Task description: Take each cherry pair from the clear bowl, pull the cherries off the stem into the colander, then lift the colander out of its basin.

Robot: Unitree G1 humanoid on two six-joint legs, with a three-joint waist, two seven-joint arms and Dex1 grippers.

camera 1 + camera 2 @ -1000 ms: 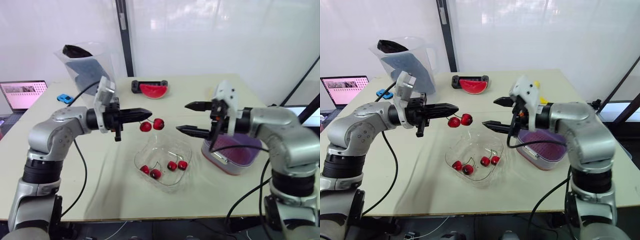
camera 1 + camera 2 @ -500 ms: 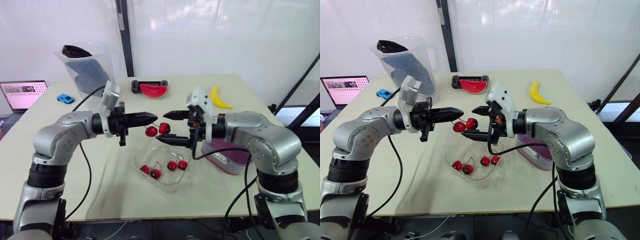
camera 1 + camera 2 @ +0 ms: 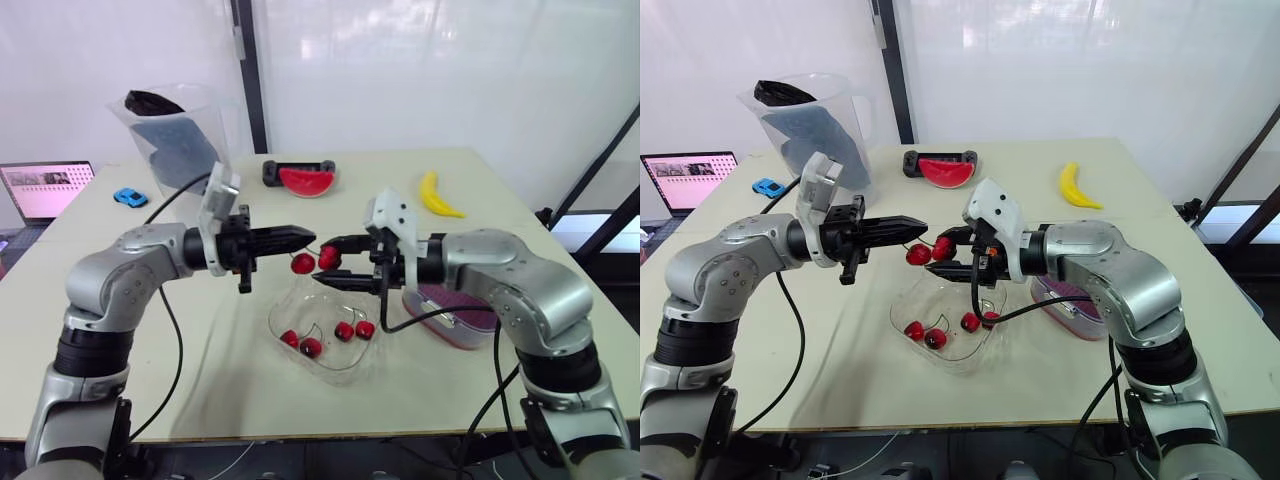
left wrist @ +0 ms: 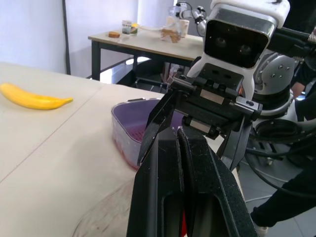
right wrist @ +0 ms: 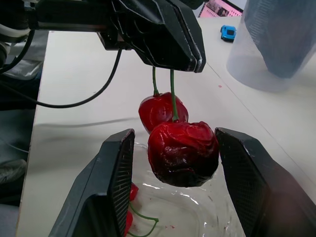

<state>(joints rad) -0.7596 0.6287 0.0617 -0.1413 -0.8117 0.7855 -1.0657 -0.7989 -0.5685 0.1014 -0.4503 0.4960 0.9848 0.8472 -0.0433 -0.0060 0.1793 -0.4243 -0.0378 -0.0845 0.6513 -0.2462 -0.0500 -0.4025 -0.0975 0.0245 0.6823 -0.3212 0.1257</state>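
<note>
The cherry pair [image 5: 170, 133] hangs in the air over the far rim of the clear bowl [image 3: 276, 325]. Its two thin green stems rise side by side into the tips of the left gripper [image 3: 303, 236], which is pinched tight on them. Both fruits are glossy dark red and a little wrinkled. In the right wrist view one sits in front of and slightly below its twin, and the two look to be touching. The right gripper [image 3: 940, 254] is spread around that nearer cherry, one finger on each side with a sliver of gap on one side only, so it grips nothing yet. We judge the step in hand to be the close on this cherry. We would do it gently and square across the fruit's widest part, since the skin looks slick and an off-centre squeeze could pop it out. Then we would pull straight along the stem, away from the left fingertips, rather than sideways. The colander [image 3: 470, 318] sits in its basin [image 3: 445, 338] on the table [image 3: 200, 380], well off to the robot's right. So we would keep hold of the freed cherry and carry it across. Dropped here, it would fall back among the other cherries [image 3: 345, 330] lying in the bowl.
</note>
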